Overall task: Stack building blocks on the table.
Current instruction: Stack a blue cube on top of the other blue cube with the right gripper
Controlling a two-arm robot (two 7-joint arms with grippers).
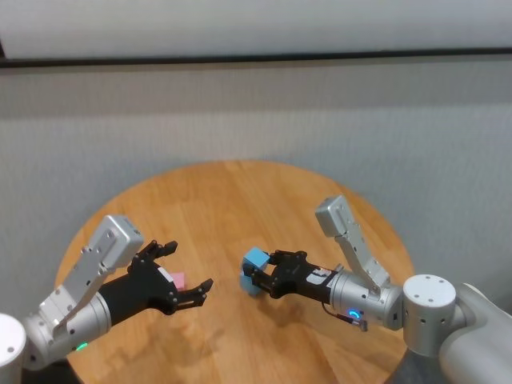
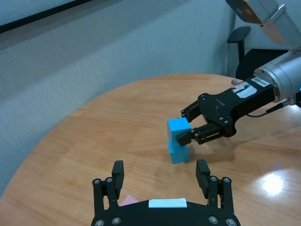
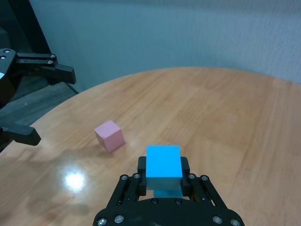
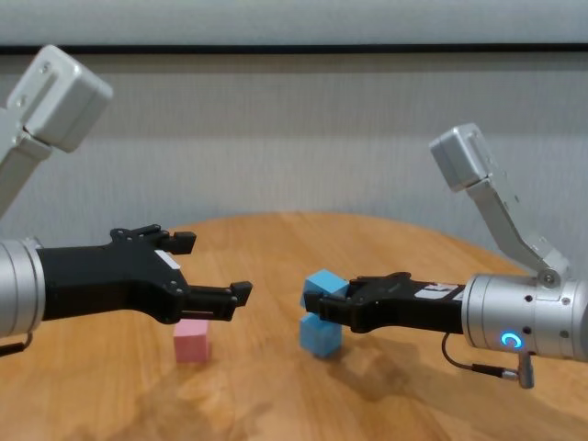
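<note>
My right gripper point(image 1: 258, 272) is shut on a light blue building block point(image 1: 256, 258), seen also in the right wrist view point(image 3: 163, 162). That block is directly over a second light blue block point(image 4: 320, 333) standing on the table point(image 1: 240, 192), slightly tilted and offset. Whether the two blocks touch I cannot tell. A pale pink block point(image 4: 192, 341) lies on the table to the left. My left gripper point(image 4: 219, 266) hovers open just above it with nothing between its fingers. The left wrist view shows the blue pair point(image 2: 178, 141) ahead and the pink block's corner point(image 2: 128, 201) below the gripper.
The round wooden table ends close behind and beside both arms, and a grey wall stands behind it. A dark chair point(image 2: 240, 35) stands past the table's far side in the left wrist view. Bare wood lies between the pink block and the blue pair.
</note>
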